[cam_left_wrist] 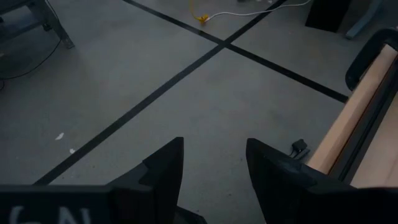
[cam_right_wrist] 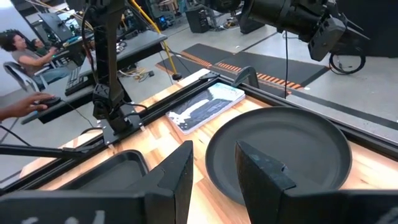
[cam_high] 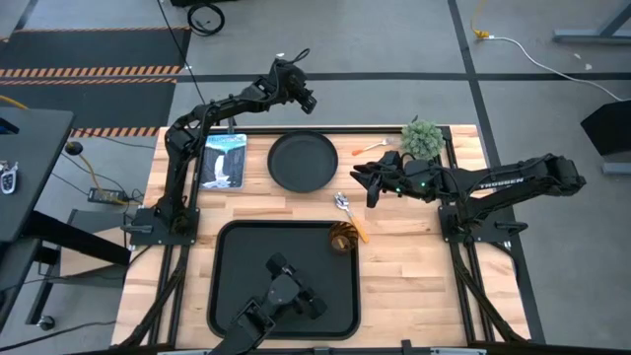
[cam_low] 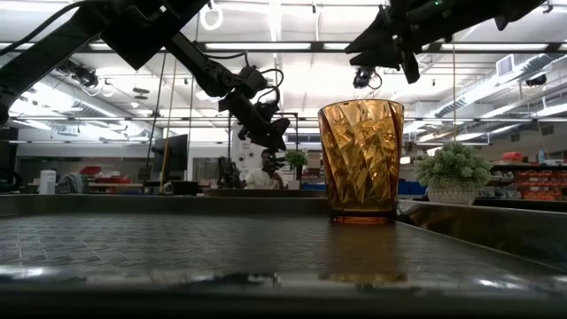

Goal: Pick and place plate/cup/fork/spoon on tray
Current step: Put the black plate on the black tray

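High view, translucent amber cup [cam_high: 344, 237] sitting on large black rectangular tray [cam_high: 237, 296]; round matte black plate [cam_high: 303, 162] lying beyond it; right gripper [cam_high: 359, 183] hovering spread, empty, beside silver spoon [cam_high: 343, 203]; left gripper [cam_high: 310, 103] hanging spread past table edge

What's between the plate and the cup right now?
In the high view, the spoon lies on the bare wood between the plate and the cup, its bowl toward the plate; the cup already stands on the tray.

cup [cam_high: 344, 237] on tray [cam_high: 237, 296], plate [cam_high: 303, 162] beside
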